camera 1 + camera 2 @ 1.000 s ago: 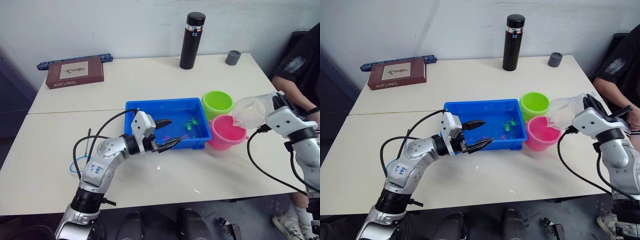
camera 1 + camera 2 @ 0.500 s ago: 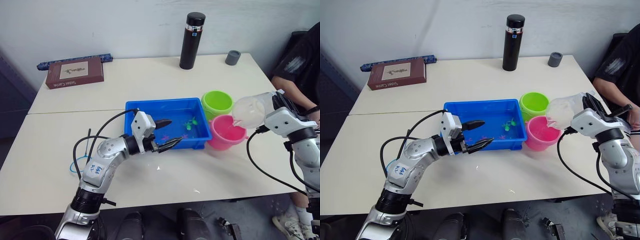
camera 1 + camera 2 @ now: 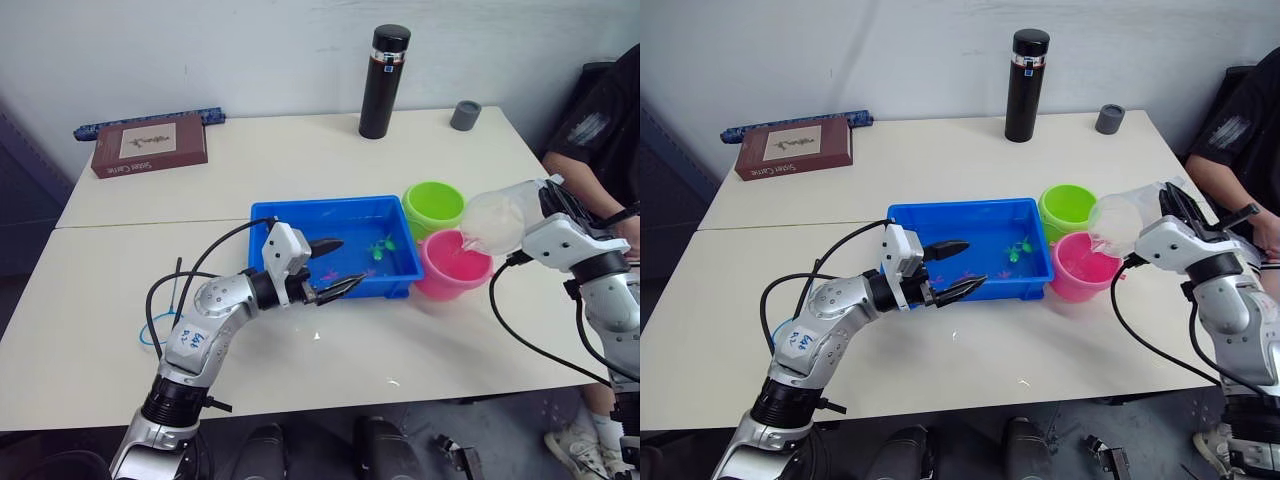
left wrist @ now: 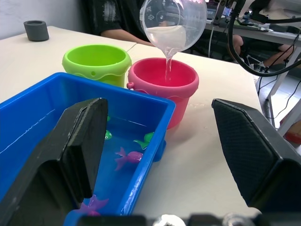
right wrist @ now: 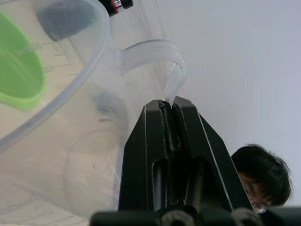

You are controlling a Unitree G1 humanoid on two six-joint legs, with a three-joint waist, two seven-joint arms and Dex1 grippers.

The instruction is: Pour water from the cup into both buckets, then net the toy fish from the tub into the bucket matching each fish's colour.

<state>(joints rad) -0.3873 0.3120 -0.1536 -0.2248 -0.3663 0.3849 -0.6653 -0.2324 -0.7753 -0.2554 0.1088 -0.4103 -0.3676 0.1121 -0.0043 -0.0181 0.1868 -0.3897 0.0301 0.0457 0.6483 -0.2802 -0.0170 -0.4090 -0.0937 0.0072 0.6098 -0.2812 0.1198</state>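
Observation:
My right gripper is shut on the handle of the clear cup, which is tipped over the pink bucket. A thin stream of water runs from the cup into the pink bucket. The lime green bucket stands just behind the pink one. The blue tub holds water and small green and pink toy fish. My left gripper hangs open over the tub's near left corner, holding nothing.
A tall black flask and a small grey cup stand at the table's back. A brown book lies at the back left. A person sits at the right edge. A black cable trails by my left arm.
The right gripper has tipped the cup further and moved it slightly left over the pink bucket. The left arm has stayed still.

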